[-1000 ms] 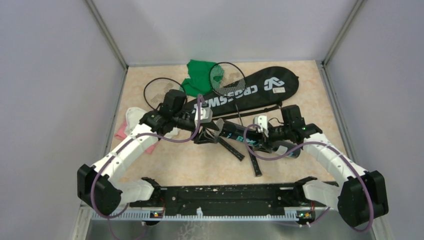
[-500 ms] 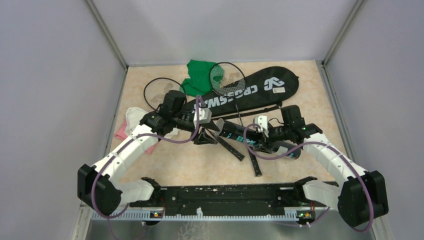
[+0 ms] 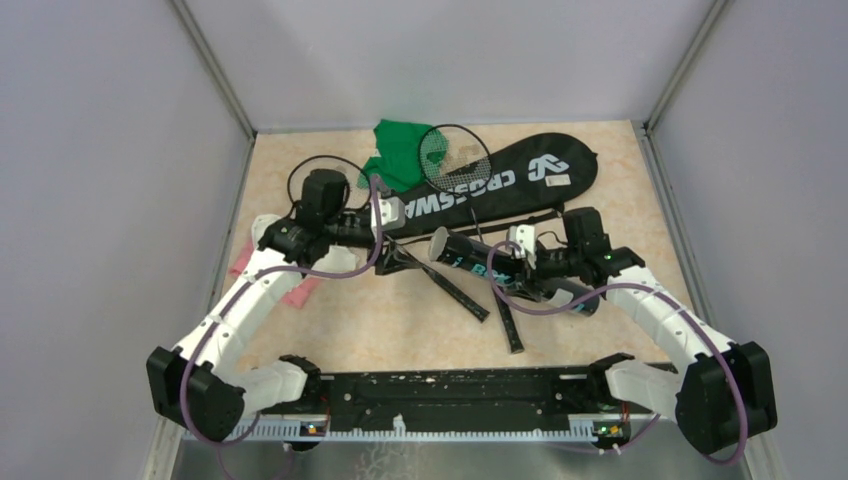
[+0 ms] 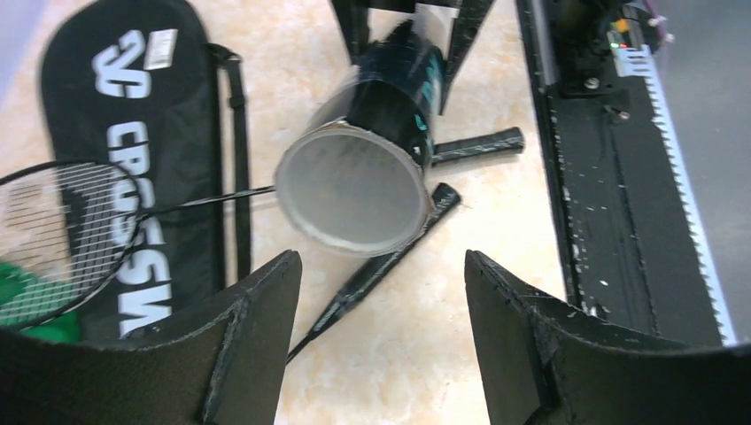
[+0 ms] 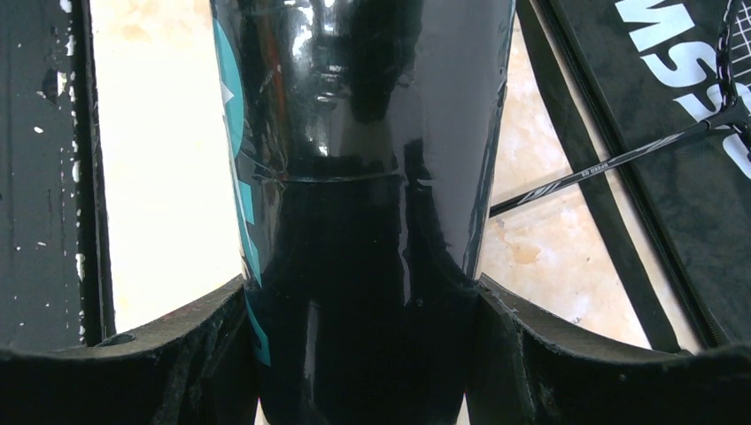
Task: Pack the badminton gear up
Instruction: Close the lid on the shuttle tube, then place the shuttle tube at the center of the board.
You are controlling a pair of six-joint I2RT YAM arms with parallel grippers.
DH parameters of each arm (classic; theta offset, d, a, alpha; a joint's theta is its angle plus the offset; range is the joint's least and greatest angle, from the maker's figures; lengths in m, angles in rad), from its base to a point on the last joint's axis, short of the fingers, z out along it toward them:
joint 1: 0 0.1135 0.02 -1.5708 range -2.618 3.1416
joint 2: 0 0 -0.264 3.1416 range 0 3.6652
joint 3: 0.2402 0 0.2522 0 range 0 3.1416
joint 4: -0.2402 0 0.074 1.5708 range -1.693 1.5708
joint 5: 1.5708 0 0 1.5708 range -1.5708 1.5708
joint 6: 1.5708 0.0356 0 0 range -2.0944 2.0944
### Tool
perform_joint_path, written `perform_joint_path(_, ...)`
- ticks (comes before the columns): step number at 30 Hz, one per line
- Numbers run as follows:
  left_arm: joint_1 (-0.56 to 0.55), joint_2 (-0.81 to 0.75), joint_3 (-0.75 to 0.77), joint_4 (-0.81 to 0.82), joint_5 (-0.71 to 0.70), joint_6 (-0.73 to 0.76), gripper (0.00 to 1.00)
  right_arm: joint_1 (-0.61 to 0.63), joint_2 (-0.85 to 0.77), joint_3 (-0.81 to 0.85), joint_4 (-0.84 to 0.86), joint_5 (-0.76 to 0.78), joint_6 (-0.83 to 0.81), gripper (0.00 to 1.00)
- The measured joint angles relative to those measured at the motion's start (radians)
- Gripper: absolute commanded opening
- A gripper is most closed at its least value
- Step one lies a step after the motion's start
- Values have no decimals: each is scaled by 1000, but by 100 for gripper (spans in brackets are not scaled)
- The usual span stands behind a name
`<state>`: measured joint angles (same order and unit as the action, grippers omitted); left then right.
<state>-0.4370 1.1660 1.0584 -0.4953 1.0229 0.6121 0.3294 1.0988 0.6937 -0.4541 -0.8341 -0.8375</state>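
Note:
The long black tube (image 3: 478,264) with teal lettering is held slanted above the middle of the table. My right gripper (image 3: 522,272) is shut on its body, and the tube (image 5: 354,133) fills the gap of the right gripper (image 5: 363,297) between both fingers. My left gripper (image 3: 398,260) is open and holds nothing; it is off the tube's left end. The round tube end (image 4: 352,190) faces the left gripper (image 4: 381,261). The black CROSSWAY bag (image 3: 500,180) lies behind. One racket head (image 3: 455,158) rests on the bag, and another racket head (image 3: 320,180) lies further left.
Two racket handles (image 3: 465,295) (image 3: 510,325) lie under the tube toward the front. A green cloth (image 3: 395,150) sits at the back, and white and pink cloths (image 3: 262,250) at the left. A black rail (image 3: 470,385) runs along the near edge.
My left gripper has opened wider and drawn back to the left, away from the tube's end, which now shows uncovered. The right gripper still grips the tube in the same place.

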Motion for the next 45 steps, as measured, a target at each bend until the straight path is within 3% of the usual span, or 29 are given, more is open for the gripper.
perform_joint_path(8, 72, -37, 58, -2, -103, -13, 84, -5, 0, 0, 27, 41, 63, 34)
perform_joint_path(15, 83, -42, 68, 45, -270, -77, 99, -37, 0, 32, 71, 138, 194, 34)
perform_joint_path(25, 83, -42, 68, 100, -491, -122, 99, -212, 15, 76, 157, 372, 394, 34)
perform_joint_path(31, 83, -31, 68, 113, -527, -151, 99, -258, 74, 81, 115, 475, 356, 34)
perform_joint_path(45, 83, 3, 39, 165, -542, -195, 99, -361, 140, 25, -95, 576, 97, 41)
